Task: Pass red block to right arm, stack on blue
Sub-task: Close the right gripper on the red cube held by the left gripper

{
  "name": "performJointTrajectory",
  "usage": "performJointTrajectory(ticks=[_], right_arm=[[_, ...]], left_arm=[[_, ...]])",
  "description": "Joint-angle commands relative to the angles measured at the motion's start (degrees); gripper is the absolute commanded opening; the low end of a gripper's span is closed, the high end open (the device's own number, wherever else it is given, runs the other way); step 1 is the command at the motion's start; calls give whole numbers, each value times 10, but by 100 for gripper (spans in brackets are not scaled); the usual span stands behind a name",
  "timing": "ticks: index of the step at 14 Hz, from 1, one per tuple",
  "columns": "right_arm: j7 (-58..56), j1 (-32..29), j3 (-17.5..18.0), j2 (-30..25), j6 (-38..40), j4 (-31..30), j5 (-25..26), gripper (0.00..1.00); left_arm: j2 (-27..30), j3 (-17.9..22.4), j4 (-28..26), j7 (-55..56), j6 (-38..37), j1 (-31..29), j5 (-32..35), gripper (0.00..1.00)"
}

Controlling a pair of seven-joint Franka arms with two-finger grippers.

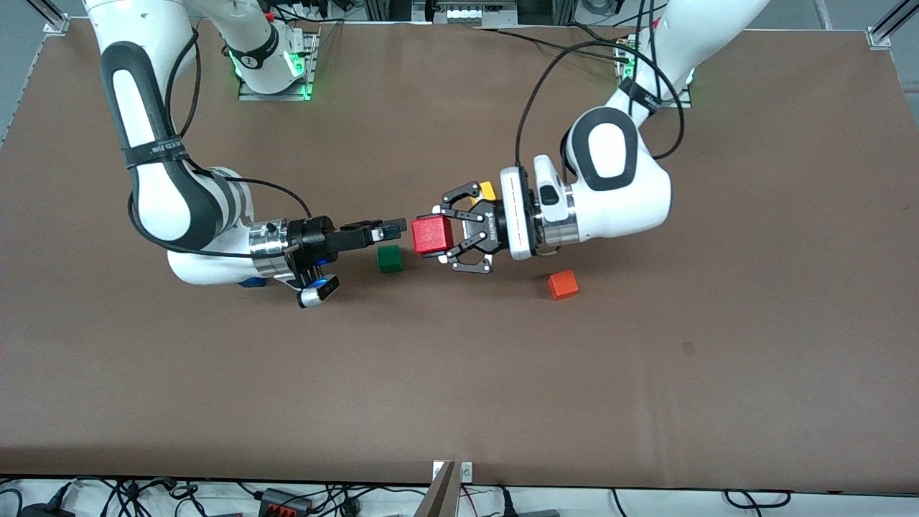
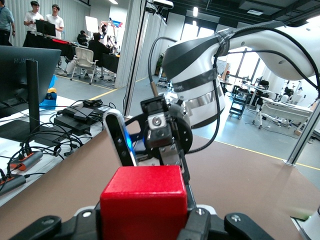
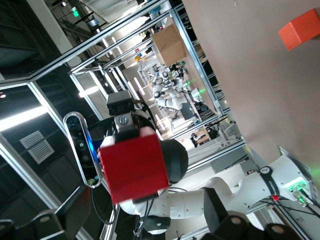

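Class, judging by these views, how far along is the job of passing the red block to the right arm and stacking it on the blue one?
Done: the left hand has the red block lifted and shut on it. In hand: the open right hand faces the block at the handover point, not yet gripping. Left: the transfer, then stacking on the blue cube, which peeks out beneath the right arm.

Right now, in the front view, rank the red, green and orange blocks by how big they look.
1. Red block, largest as it looks, but the left gripper holds it up off the table, nearer the camera, so its true size is unsure.
2. Orange block and green block look alike.
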State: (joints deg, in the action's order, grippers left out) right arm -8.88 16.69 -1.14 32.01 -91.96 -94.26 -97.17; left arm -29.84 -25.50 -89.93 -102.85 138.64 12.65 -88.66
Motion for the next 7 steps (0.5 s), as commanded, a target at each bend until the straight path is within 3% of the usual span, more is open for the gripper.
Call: performJointTrajectory(ticks=[1, 7], right_arm=[[-17, 1, -3, 13, 33, 10, -24, 100], [-18, 9, -3, 22, 37, 13, -49, 100]], left_arm=[[2, -1, -1, -27, 10, 6, -35, 3], [2, -1, 0, -26, 10, 9, -38, 3]])
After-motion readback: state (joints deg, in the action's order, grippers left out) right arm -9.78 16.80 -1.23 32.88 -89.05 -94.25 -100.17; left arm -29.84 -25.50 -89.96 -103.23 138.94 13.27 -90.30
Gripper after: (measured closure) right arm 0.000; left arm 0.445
